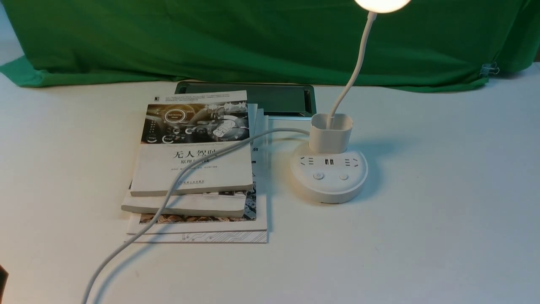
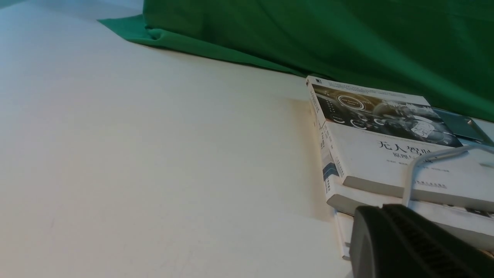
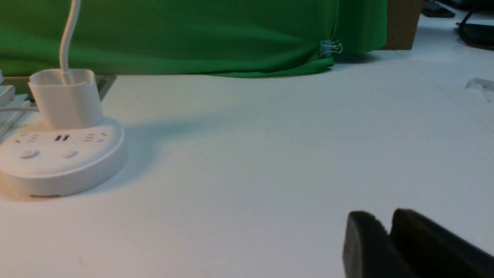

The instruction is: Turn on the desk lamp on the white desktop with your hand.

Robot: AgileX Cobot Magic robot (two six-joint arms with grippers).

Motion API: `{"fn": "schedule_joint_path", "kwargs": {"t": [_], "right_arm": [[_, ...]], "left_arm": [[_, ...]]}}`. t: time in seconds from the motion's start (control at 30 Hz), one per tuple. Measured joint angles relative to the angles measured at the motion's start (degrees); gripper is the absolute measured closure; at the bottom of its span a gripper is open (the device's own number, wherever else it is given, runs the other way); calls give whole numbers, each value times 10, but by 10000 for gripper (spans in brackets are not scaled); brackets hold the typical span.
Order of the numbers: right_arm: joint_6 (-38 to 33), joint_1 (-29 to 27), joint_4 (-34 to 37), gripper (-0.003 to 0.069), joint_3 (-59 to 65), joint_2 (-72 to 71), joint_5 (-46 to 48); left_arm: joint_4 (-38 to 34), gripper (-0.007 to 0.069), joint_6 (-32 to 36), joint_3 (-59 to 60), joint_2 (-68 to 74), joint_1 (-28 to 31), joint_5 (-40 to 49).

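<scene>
While lit, desk lamp point(image 1: 329, 169), cup-shaped holder point(image 1: 331, 133) containing only its gooseneck point(image 1: 358, 63).

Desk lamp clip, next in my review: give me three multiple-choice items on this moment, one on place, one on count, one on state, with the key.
1. Where does the desk lamp stand relative to the stack of books?
A. on the robot's right of it
B. on top of it
C. on the robot's left of it

2. How many round buttons does the lamp base show?
A. one
B. two
C. four

3. What state is the lamp head in?
A. dark
B. glowing
C. detached

Key: 1 A, base sits beside the books; 2 B, two buttons below the sockets; 3 B, head shines brightly.
</scene>
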Motion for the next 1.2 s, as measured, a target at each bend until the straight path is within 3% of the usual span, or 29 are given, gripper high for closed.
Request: {"fn": "schedule_joint_path", "kwargs": {"t": [1.2], "right_arm": [[1,5,0,446,0,0,1]], "left_arm": [[0,603,0,0,0,0,0]]}}
